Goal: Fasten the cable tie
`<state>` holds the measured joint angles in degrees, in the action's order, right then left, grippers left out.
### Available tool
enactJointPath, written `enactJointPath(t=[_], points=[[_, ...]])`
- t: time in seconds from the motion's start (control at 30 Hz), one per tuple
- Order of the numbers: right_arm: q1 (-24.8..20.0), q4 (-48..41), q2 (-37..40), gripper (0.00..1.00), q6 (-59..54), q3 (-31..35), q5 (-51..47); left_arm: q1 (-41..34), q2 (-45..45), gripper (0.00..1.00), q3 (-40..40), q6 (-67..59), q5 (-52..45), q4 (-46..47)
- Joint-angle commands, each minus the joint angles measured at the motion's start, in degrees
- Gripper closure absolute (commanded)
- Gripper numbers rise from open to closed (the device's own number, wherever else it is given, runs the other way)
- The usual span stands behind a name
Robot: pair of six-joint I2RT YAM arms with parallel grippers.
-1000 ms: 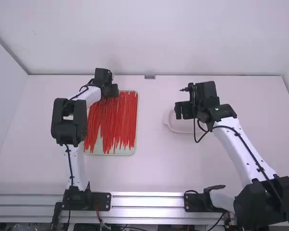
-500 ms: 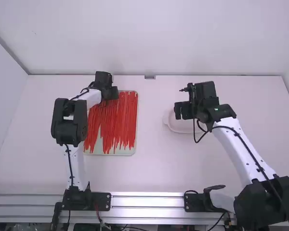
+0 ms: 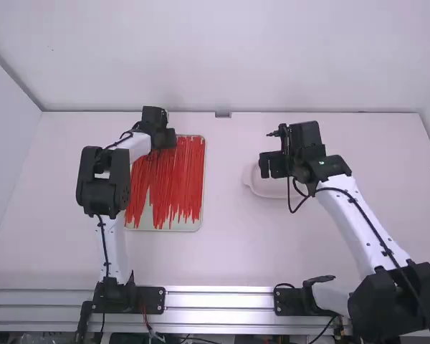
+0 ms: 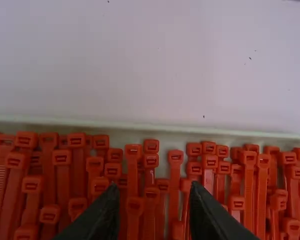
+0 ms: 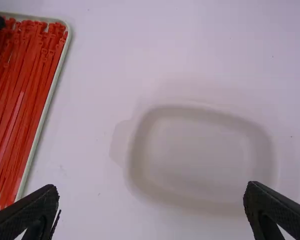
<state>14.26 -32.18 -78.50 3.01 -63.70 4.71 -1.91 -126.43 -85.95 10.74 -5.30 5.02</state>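
Several red cable ties (image 3: 168,183) lie side by side on a pale tray (image 3: 201,188) left of the table's middle; their square heads (image 4: 151,160) line up along the tray's far rim (image 4: 140,130). My left gripper (image 3: 160,136) hovers low over the far end of the pile; its fingers (image 4: 152,192) stand open around a few tie heads, holding nothing. My right gripper (image 3: 281,163) hangs open above a white oval dish (image 3: 265,185), which sits bare (image 5: 200,155) below it.
A white wall borders the table at the back, with a small grey fitting (image 3: 223,113) at its foot. The tray's corner with ties (image 5: 20,80) lies left of the dish. Bare table spreads between tray and dish and toward the front rail (image 3: 215,297).
The left gripper has sunk slightly toward the far end of the cable ties. The right arm has kept still.
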Motion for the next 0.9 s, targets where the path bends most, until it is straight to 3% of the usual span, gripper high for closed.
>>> enactJointPath(t=[0.0,0.43,0.87], points=[[0.5,-0.2,-0.2,0.01,-0.1,-1.9,-0.1,-0.6,-1.1,0.64,1.1,0.0,0.4,0.1],[0.2,-0.2,-0.2,0.01,0.2,-1.9,-0.1,-0.6,-1.1,0.66,3.4,0.2,0.4,-2.8],[0.0,-0.2,-0.2,0.01,0.0,-1.9,-0.1,-0.6,-1.1,0.76,2.8,0.2,2.8,-2.9]])
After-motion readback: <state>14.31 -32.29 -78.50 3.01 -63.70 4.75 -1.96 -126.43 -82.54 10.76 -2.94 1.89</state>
